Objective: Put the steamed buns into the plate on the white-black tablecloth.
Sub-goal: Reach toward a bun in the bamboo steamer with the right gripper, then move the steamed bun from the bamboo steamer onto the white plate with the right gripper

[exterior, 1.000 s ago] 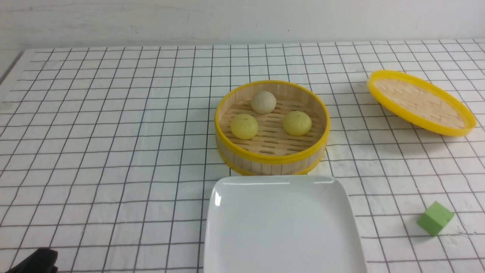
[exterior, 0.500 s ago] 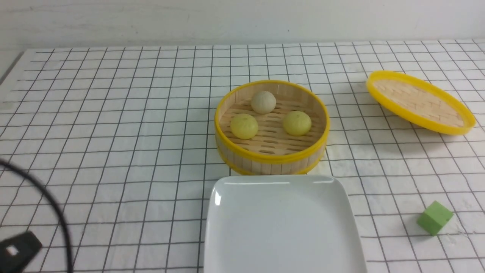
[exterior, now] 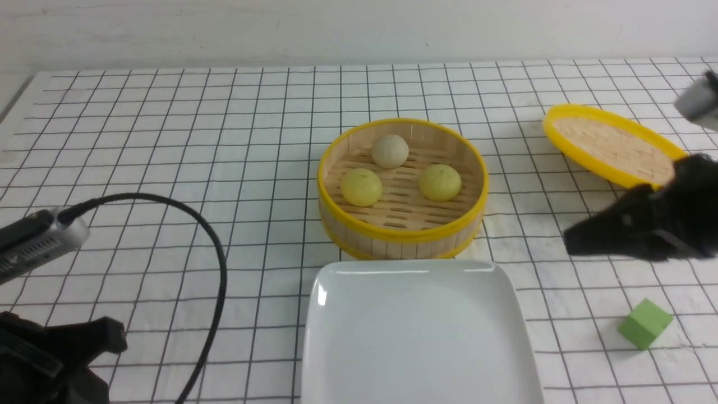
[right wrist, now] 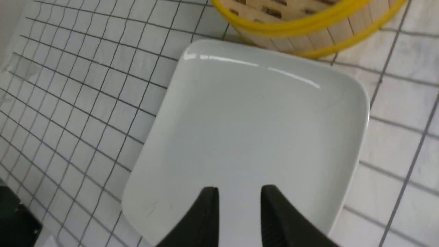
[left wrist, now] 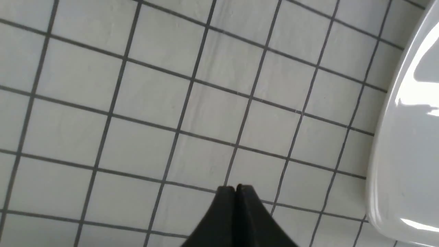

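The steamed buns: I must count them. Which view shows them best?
Front view: all three steamed buns lie unobstructed in the steamer. Right wrist view shows only the steamer's edge, left wrist view only tablecloth and plate.

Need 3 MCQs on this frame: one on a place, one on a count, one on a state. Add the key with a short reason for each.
1. The steamed buns lie:
A. in the bamboo steamer
B. on the plate
C. on the steamer lid

2. How many buns are pale yellow?
A. one
B. two
C. three

3. The left gripper is:
A. wide open
B. shut on a bun
C. shut, holding nothing

Key:
1 A: all three sit on the steamer's slats.
2 B: two are yellow, and the one at the back is beige-white.
3 C: in the left wrist view its jaws meet with nothing between them.
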Action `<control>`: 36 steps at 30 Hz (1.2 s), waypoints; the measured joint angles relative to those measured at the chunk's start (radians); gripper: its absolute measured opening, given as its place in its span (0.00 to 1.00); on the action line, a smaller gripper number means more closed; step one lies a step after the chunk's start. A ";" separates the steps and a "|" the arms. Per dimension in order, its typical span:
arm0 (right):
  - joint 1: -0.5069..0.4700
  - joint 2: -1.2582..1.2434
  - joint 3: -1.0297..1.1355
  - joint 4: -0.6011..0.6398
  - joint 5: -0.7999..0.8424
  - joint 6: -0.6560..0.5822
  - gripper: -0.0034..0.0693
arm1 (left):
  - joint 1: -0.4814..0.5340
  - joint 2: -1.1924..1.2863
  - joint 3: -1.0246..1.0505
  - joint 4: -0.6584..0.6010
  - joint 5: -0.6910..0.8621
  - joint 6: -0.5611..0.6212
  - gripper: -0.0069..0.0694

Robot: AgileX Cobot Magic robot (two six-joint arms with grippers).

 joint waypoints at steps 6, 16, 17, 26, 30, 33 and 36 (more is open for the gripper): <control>0.086 0.272 -0.229 -0.158 -0.080 0.075 0.52 | 0.000 0.025 0.000 0.008 -0.010 0.003 0.11; 0.206 0.726 -0.687 -0.477 -0.085 0.211 0.56 | 0.000 0.025 0.000 0.012 -0.032 0.004 0.15; 0.207 0.770 -0.739 -0.517 -0.089 0.218 0.56 | 0.000 0.025 0.000 0.013 -0.032 0.004 0.16; 0.207 0.916 -0.803 -0.583 -0.159 0.222 0.30 | 0.000 0.025 0.000 0.015 -0.033 -0.001 0.19; 0.207 0.875 -0.804 -0.548 -0.070 0.222 0.07 | 0.000 0.025 0.000 0.015 -0.033 -0.002 0.20; 0.207 0.777 -0.792 -0.514 0.089 0.218 0.06 | 0.000 0.025 0.000 0.016 -0.033 -0.003 0.20; 0.207 0.625 -0.733 -0.477 0.168 0.223 0.07 | 0.000 0.025 0.000 0.016 -0.033 -0.004 0.21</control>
